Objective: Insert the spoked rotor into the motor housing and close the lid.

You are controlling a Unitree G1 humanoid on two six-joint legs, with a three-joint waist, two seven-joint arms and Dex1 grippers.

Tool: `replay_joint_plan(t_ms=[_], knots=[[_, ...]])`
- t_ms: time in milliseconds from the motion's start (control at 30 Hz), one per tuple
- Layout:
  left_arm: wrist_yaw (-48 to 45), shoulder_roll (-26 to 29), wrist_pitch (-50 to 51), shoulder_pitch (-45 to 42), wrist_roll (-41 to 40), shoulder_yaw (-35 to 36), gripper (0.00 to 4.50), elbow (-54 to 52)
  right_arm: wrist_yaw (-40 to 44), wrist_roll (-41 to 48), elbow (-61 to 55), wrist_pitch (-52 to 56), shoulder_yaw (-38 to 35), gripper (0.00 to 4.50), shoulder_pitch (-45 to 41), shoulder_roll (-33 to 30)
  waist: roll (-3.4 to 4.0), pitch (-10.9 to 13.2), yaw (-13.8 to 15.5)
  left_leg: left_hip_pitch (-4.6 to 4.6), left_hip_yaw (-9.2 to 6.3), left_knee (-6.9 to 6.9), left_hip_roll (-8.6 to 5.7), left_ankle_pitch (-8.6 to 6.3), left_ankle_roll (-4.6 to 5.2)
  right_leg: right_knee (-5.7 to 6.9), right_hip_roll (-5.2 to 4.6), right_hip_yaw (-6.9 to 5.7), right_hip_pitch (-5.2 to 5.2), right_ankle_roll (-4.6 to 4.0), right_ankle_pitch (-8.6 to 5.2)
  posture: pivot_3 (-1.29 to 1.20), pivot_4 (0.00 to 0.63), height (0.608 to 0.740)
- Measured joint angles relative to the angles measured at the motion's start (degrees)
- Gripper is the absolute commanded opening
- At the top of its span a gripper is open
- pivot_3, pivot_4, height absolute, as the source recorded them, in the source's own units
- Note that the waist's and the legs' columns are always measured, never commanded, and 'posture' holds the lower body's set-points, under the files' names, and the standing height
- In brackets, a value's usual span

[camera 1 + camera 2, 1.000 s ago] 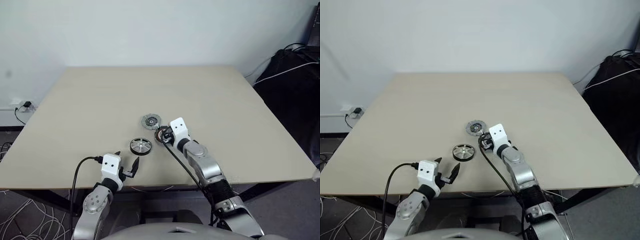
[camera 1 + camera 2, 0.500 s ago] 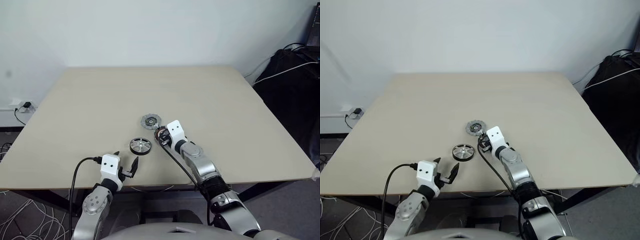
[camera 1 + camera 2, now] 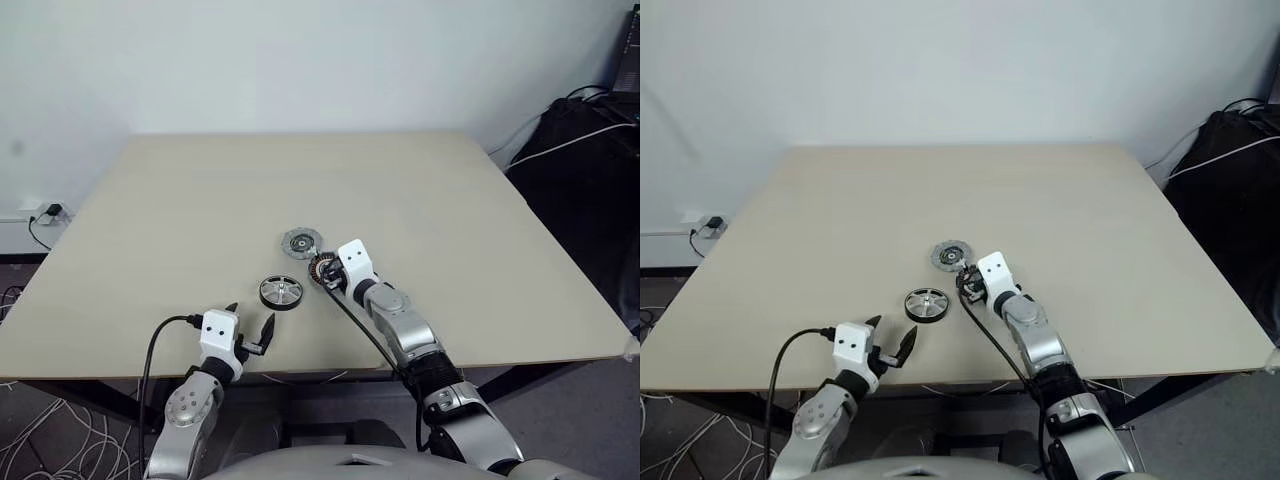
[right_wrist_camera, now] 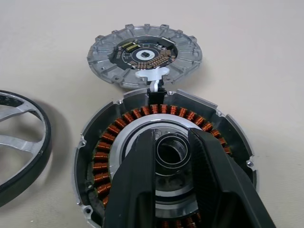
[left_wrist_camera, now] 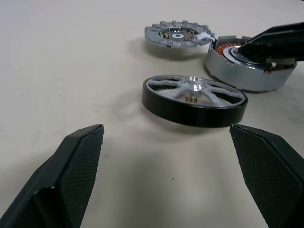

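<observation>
My left gripper carries two black wedge-shaped fingers faced with a fine cross-hatched texture, mounted on a white block bearing two small dark dots. Behind that block, a black cable loops down beside a silver-grey forearm with a round joint cap. My right gripper has two smooth black fingers tapering toward their tips, behind them a like white block, a black cable and silver-grey arm segments ending in a black ribbed section.
</observation>
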Motion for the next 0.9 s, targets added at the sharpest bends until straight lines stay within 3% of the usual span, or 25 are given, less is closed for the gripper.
replay_joint_plan(t_ms=[67,300,433,567,767,900], knots=[[-0.2,0.0,-0.8,0.0,0.0,0.0,4.5,1.2,0.7,0.1,-0.1,0.0,0.0,0.67,0.1,0.0,0.0,0.0,0.0,0.0,0.0,0.0,0.0,0.0,0.0,0.0,0.0,0.0,0.0,0.0,0.0,0.0,0.0,0.74],[-0.3,-0.1,-1.0,0.0,0.0,0.0,4.5,1.5,1.5,0.2,-0.9,0.0,0.0,3.01,0.3,0.5,0.0,0.0,0.0,-0.01,0.0,0.0,0.0,0.0,0.0,0.01,-0.03,0.0,0.0,0.0,0.0,0.0,0.0,0.74],[0.0,-0.3,-0.5,0.3,0.1,-0.1,4.5,0.6,1.4,0.2,-2.1,-0.2,-0.1,3.01,0.3,0.5,0.0,0.0,0.0,-0.01,0.0,0.0,0.0,0.0,0.0,0.01,-0.02,0.0,-0.01,0.0,0.0,0.0,0.0,0.74],[0.6,-0.7,0.6,0.5,0.1,-0.3,4.5,-2.0,1.4,0.6,-2.5,-0.2,-0.5,2.07,0.3,0.5,0.0,0.0,0.0,-0.01,0.0,-0.01,0.0,0.0,0.0,0.01,-0.03,0.0,0.0,0.0,0.0,0.0,0.0,0.74],[0.9,-0.7,3.2,1.1,0.1,-0.9,4.5,-4.8,1.4,1.5,-4.5,0.0,-0.6,0.08,0.3,1.0,0.0,0.0,0.0,-0.01,0.0,-0.01,0.0,0.0,0.0,0.01,-0.02,0.0,-0.02,-0.01,0.0,0.0,0.0,0.74],[1.2,-0.7,4.6,1.4,0.2,-1.1,4.5,-6.6,0.8,1.0,-4.6,0.2,0.1,0.03,0.3,1.9,0.0,0.0,0.0,-0.01,0.0,-0.02,0.0,0.0,0.0,0.01,-0.02,0.01,-0.02,-0.01,0.0,0.0,0.0,0.74]])
